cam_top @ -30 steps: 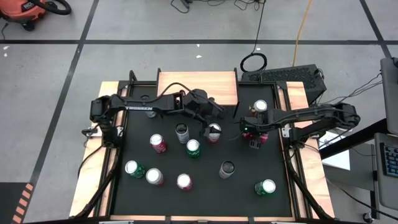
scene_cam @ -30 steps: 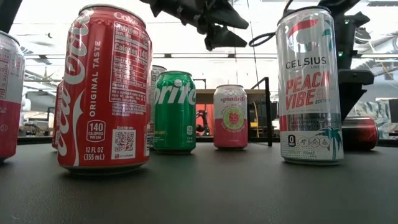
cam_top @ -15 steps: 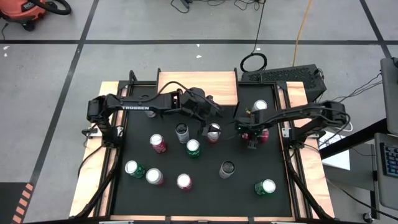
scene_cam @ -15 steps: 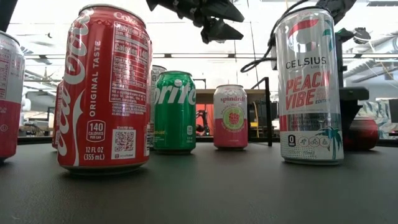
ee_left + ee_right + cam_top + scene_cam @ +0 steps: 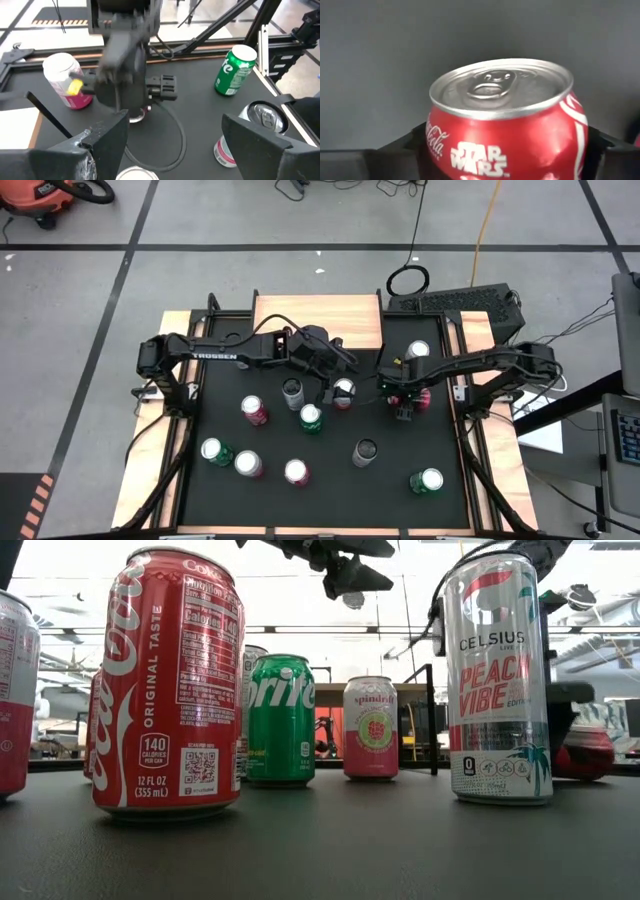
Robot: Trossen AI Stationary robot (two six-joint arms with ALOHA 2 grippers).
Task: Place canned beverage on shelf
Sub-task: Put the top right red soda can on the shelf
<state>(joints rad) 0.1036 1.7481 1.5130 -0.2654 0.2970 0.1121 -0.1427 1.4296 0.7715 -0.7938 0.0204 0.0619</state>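
A red Coca-Cola can lies on its side on the black mat, right of centre. My right gripper is down over it and shut on it. The low view shows the same can behind a tall Celsius can. My left gripper hangs open above a silver-topped can at the mat's middle, holding nothing. In its wrist view, its fingers stand wide apart. The shelf, with a light wood top, stands at the table's far edge. My right gripper pinches the red can's side walls between its two fingers, one on each side, near the rim. The fingers come from above, pointing down. The can lies on its side on the mat.
Several other cans stand about the mat: a Coke, a Sprite, a pink Spindrift, a green can at the near right and a pink can at the far right. A black cable lies on the mat.
My right gripper has come down over the red can, shifting slightly toward the table's left, and then held still. My left gripper has risen a little above the middle can.
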